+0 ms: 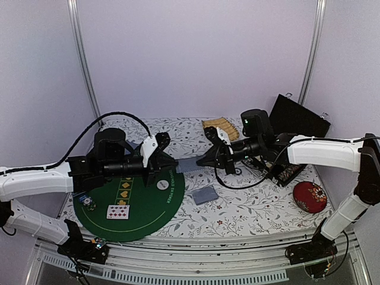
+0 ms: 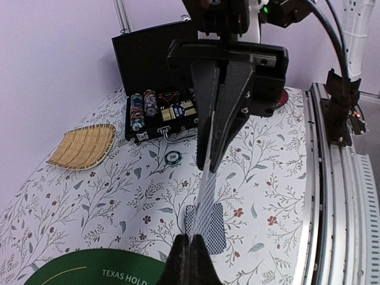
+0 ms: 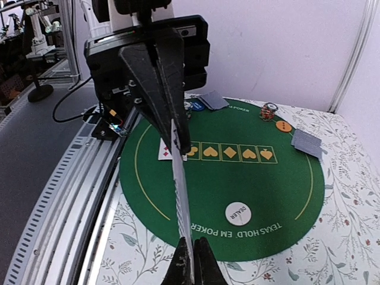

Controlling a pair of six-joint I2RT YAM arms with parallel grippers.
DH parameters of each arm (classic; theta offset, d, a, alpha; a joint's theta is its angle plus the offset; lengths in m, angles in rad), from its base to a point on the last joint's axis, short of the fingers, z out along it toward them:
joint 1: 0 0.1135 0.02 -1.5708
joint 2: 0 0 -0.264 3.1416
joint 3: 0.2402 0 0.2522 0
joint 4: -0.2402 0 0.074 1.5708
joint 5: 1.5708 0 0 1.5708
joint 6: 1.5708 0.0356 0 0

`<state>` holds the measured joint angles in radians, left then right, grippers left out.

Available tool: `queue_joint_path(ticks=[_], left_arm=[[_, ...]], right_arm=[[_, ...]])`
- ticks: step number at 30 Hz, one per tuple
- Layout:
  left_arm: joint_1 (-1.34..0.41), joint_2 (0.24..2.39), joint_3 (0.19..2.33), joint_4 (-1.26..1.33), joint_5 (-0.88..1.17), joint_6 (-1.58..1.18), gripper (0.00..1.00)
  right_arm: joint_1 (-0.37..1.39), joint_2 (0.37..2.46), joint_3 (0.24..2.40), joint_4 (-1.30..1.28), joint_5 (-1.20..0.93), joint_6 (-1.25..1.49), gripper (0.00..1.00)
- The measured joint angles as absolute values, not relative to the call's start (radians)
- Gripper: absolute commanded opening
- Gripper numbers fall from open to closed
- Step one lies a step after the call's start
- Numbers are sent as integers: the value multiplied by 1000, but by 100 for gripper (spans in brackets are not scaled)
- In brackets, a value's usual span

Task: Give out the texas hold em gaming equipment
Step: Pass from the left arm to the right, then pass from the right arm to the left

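Observation:
One playing card with a grey-blue back [image 1: 187,164] hangs in the air between both grippers, over the edge of the green poker mat [image 1: 139,215]. My left gripper [image 1: 174,162] is shut on one end of it and my right gripper [image 1: 202,160] is shut on the other. In the left wrist view the card [image 2: 209,187] runs from my left gripper [image 2: 191,252] up into the right one [image 2: 214,157]. In the right wrist view the card [image 3: 181,199] runs from my right gripper [image 3: 193,261] to the left one [image 3: 178,139]. A face-down deck [image 1: 206,195] lies below.
On the mat lie a face-up red-pip card [image 1: 117,212], a white dealer button [image 3: 238,214], a chip stack [image 3: 269,111], an orange token [image 3: 283,126] and face-down cards [image 3: 307,142]. An open black chip case [image 2: 157,113], a woven tray [image 2: 83,146] and a red cushion [image 1: 310,196] stand around.

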<state>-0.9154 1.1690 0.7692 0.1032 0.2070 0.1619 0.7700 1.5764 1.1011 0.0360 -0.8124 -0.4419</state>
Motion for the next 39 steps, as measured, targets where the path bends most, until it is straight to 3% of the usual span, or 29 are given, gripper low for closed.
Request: queue_joint_path(ticks=[1,3,6,10,17,21,30,39], left_arm=[[-916,1169,769,106,199,143,53],[-916,1169,770,113,176,100,59],[-890,1171,791,89,175,7,57],[-783,1180,879,37,233,-139,52],[-652,1297,1000,26,448,-421,66],[-651,1394,1002,39,606,-540,67],[-653,1402,953,213,762,-662,61],[-654,1394,935,287,774,-683,34]], right_arm=[[770,1571,1099,42,-783,-450,2],[781,1546,1082,51,-703,-487,2],[817,1462,1009,91,-513,-620,2],[913,1354,818,333,-253,-975,2],[963,1405,689,766,-52,-1537,2],[978,1512,690,1024,24,-1785,2],[999,1584,696,1155,68,-1991,2],[1022,1586,696,1168,67,-2025,2]])
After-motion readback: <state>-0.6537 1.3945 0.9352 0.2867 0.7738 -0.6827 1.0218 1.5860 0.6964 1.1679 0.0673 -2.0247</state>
